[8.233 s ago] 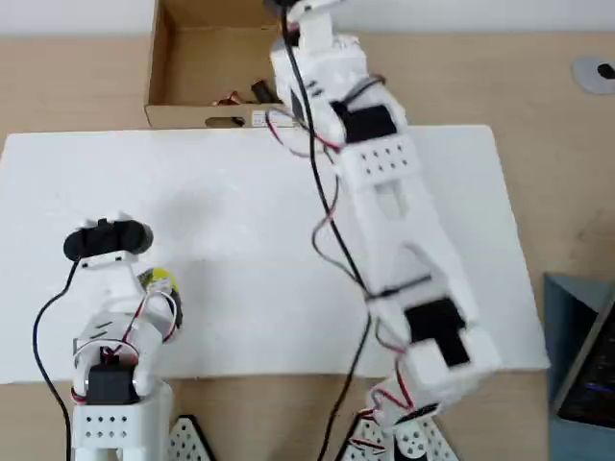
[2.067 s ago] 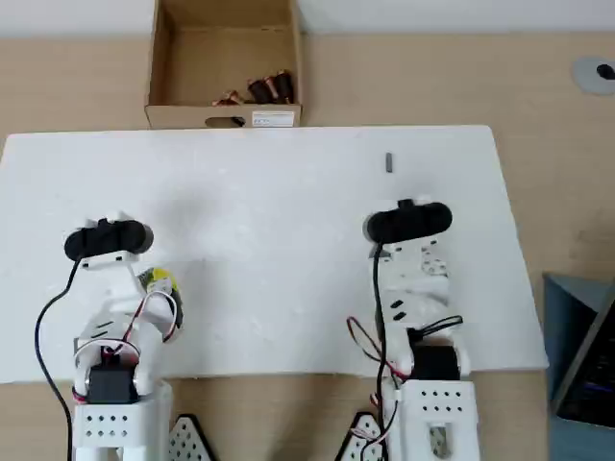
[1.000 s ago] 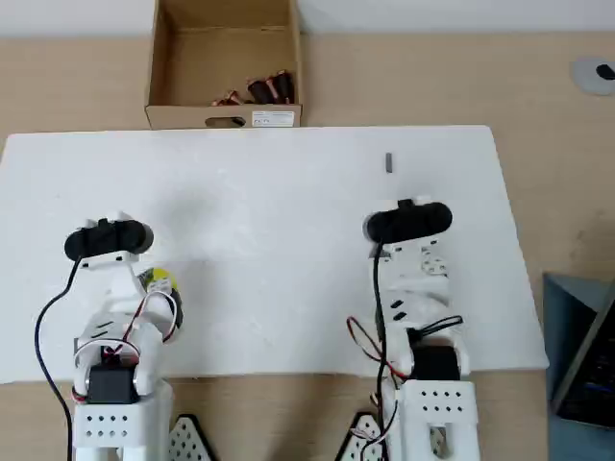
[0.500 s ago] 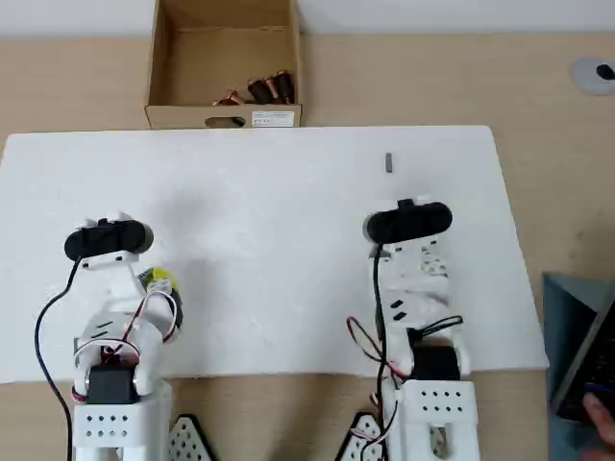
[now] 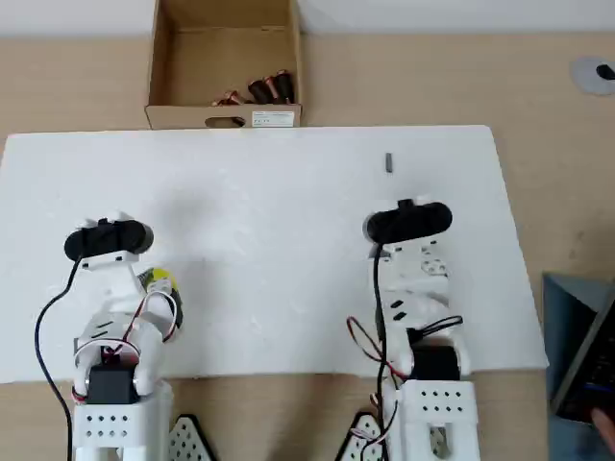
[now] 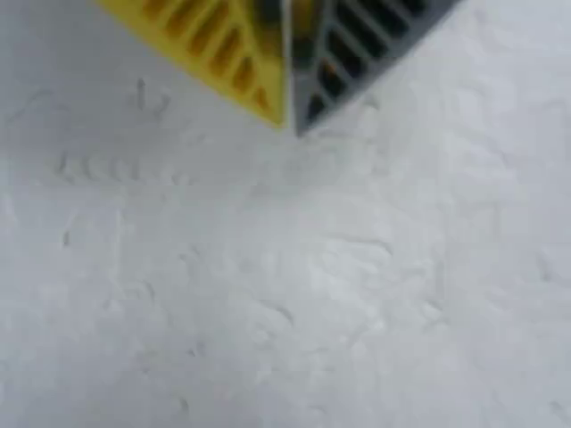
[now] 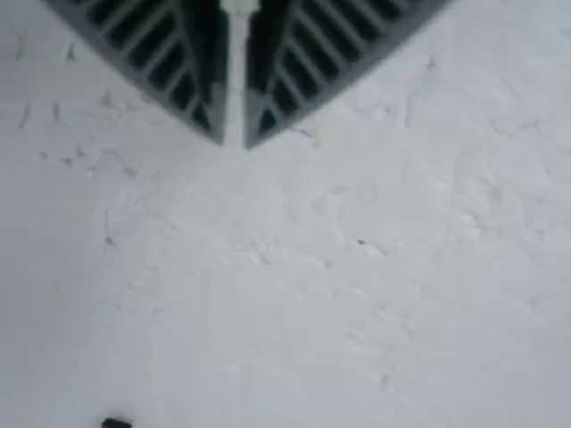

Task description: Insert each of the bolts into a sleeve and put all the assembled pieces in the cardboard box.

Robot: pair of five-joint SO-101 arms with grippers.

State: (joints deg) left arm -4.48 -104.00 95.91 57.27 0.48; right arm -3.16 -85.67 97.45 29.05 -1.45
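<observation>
One small dark piece point(image 5: 389, 162) lies alone on the white mat point(image 5: 240, 192), near the mat's far edge. It is long and thin, and its long side runs from near to far. It lies just past the right arm point(image 5: 408, 223), on the far side, with bare mat between them. The left arm point(image 5: 108, 240) is well apart from it, over on the left. So I think the right arm should reach forward for it and pinch it across its thin sides.

The right arm's jaws are slightly apart with a narrow gap between them, and they hold nothing. The left arm's jaws, one yellow and one grey, are closed tight and hold nothing.

The cardboard box point(image 5: 183, 117) sits on the table point(image 5: 432, 82) at the far left, past the mat. A little heap of brown and black pieces point(image 5: 258, 92) lies in its near right corner.

The lone piece is too small to tell if it is a bolt or a sleeve. A dark bit point(image 7: 114, 423) in the right wrist view is cut off; it may be that same piece.
</observation>
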